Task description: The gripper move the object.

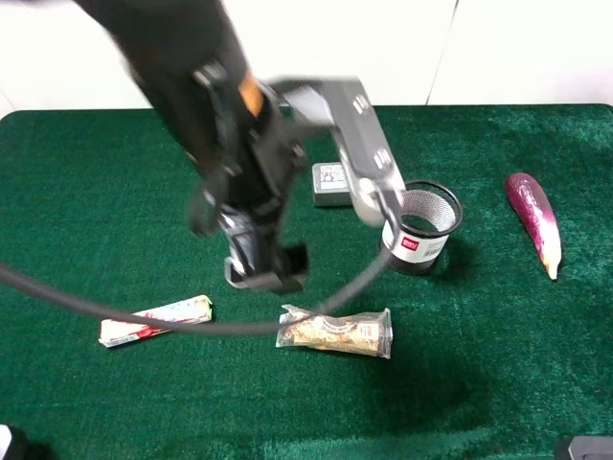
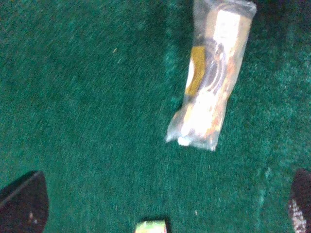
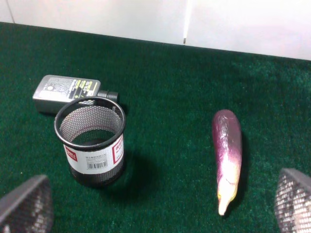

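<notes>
The snack bar (image 1: 335, 331) in a clear crinkly wrapper lies flat on the green cloth, front centre. It also shows in the left wrist view (image 2: 211, 82), blurred. My left gripper (image 1: 268, 273) hangs over the cloth just behind and to the left of the bar, apart from it. In the left wrist view the left gripper (image 2: 160, 204) is open and empty, with its fingertips (image 2: 22, 201) wide apart at the frame corners. My right gripper (image 3: 158, 204) is open and empty, low at the front right, its fingertips (image 3: 24, 206) far apart.
A longer white bar with red-blue print (image 1: 155, 321) lies at the front left. A black mesh cup (image 1: 421, 227) stands right of centre, with a grey flat bottle (image 1: 330, 184) behind it. A purple eggplant (image 1: 533, 220) lies at the right. A black cable (image 1: 115, 311) sweeps across the front.
</notes>
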